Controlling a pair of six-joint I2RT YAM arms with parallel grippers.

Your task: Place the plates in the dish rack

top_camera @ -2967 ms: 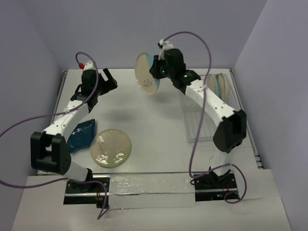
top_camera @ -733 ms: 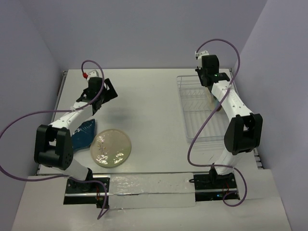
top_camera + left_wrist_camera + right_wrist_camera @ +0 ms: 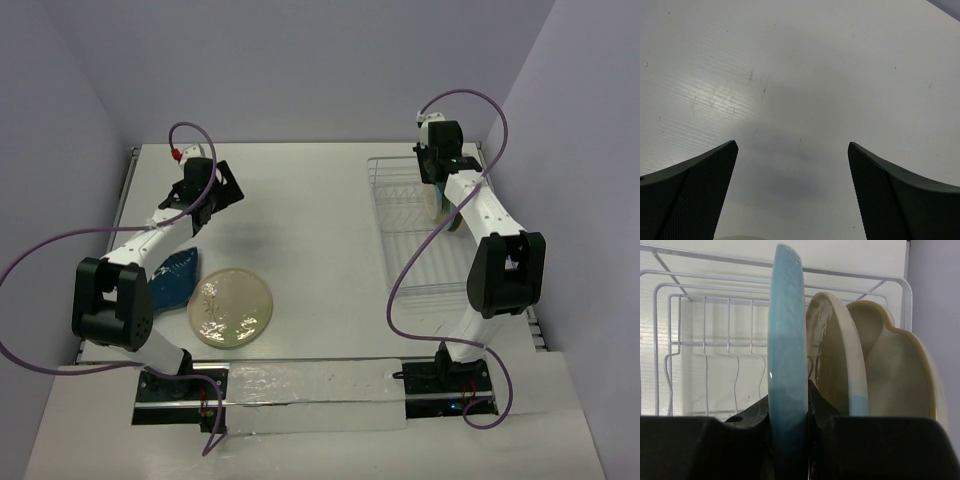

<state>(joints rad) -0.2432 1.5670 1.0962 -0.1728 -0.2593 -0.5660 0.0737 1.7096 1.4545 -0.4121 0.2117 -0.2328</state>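
Note:
The white wire dish rack [image 3: 420, 240] stands at the right of the table. My right gripper [image 3: 440, 165] hovers over its far end, shut on the rim of a cream-and-light-blue plate [image 3: 787, 355] held on edge. Just right of it in the right wrist view, a second cream-and-light-blue plate [image 3: 835, 360] and the cream three-compartment plate [image 3: 900, 380] stand upright in the rack [image 3: 705, 340]. The dark blue plate [image 3: 172, 278] and the pale green floral plate [image 3: 231, 307] lie flat at the near left. My left gripper [image 3: 215, 190] is open and empty above bare table [image 3: 800, 75].
The table's left edge [image 3: 128, 190] runs close behind my left arm. The rack's near half [image 3: 425, 270] holds no plates. Grey walls close in the far side and the right side.

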